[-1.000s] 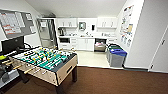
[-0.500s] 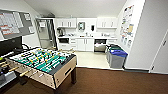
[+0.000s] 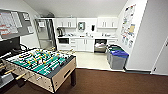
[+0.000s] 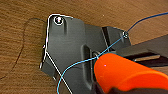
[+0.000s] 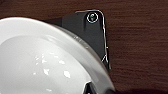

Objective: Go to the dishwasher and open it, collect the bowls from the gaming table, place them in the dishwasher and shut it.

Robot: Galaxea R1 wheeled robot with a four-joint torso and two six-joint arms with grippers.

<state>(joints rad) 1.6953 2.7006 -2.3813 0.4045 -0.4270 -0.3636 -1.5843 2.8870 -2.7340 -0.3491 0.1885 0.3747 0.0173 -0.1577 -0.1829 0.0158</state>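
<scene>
right pincer's fingers can't be made out beside a glossy white round bowl (image 5: 45, 62) above dark brown wood grain (image 3: 112, 82), the green-field table-football table (image 3: 40, 66) nearer, the open dark-interior dishwasher (image 3: 100, 46) far off among white kitchen cabinets (image 3: 82, 44).

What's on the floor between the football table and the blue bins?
In the head view, only floor lies between the football table and the bins: brown carpet near the camera, pale kitchen floor behind it.
</scene>
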